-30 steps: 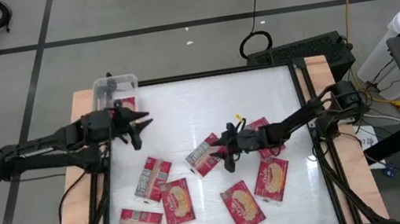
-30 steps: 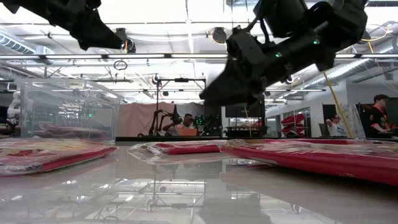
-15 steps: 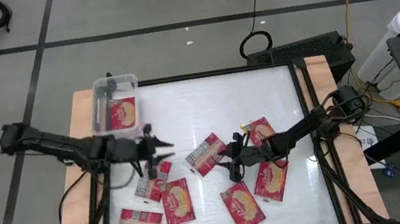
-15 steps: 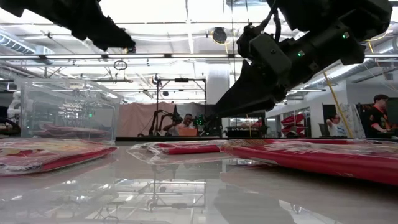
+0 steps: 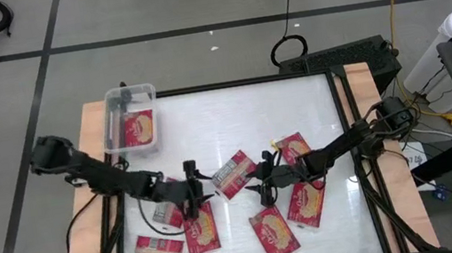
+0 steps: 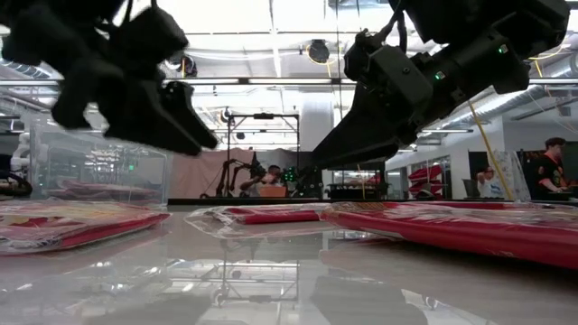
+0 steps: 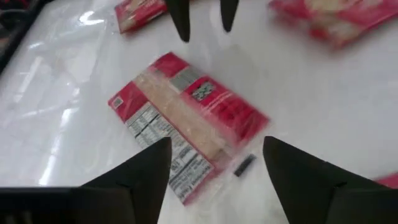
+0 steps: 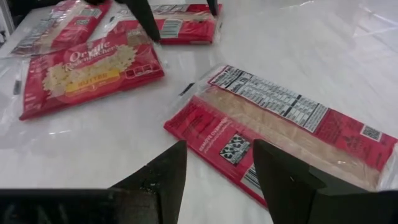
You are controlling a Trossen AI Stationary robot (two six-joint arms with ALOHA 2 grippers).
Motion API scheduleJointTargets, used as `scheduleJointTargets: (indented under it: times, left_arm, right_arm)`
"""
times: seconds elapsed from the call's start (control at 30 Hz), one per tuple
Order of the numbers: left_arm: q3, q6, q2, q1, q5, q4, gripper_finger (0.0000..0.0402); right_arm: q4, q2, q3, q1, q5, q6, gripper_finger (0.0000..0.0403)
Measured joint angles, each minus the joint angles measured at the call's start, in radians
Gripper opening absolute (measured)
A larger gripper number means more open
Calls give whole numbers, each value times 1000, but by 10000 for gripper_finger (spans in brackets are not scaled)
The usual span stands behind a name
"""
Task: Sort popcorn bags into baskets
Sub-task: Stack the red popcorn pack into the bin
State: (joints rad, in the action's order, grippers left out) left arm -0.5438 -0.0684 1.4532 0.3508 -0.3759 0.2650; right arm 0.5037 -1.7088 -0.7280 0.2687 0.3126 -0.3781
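left arm stretched long and low from the table's left edge toward centre, wrist near the middle of the packet cluster. left gripper [image 5: 197, 190] over the table between a back-side-up popcorn bag [image 5: 233, 173] in the middle and a face-up bag [image 5: 200, 228] nearer the front edge. right arm reaching in from the right edge, elbow low, right gripper [image 5: 262, 184] just right of that same central bag, facing the left gripper across it.

in the low view both arms cut off at the top, only dark silhouettes; fingertips not resolvable there. another bag [image 5: 169, 202] at the left arm's wrist partly covered by the arm. bag [image 5: 291, 150] under the right forearm partly hidden too. clear bin walls [image 6: 99, 162] blur the contents from table height.

left gripper fingers [image 7: 149, 171] spread wide, nothing between them, central bag [image 7: 186, 112] lying flat ahead on the table, untouched. right gripper fingers [image 8: 165, 174] parted, empty, same bag [image 8: 283, 134] flat just ahead with label panel up.

clear plastic bin [image 5: 126, 96] at the back left corner with one bag [image 5: 139, 129] in it. other loose bags on the white table [image 5: 225, 118]: front left [image 5: 158, 252], front centre [image 5: 274, 232], front right [image 5: 307, 201].
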Motion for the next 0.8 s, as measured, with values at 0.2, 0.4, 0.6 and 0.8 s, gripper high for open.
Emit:
scheduleJointTargets:
  times: [0.2,0.4,0.6,0.8]
  left_arm:
    - [0,-84,148,-10,-20,98,246]
    - [-2,-76,230,-42,27,113,217]
    - [-4,-70,267,-90,122,162,171]
    - [-6,-113,321,-134,195,211,69]
  right_arm:
    - [-1,0,0,0,0,4,176]
    - [-1,0,0,1,0,1,176]
    - [0,0,0,1,0,-3,176]
    - [43,0,0,1,-6,-27,176]
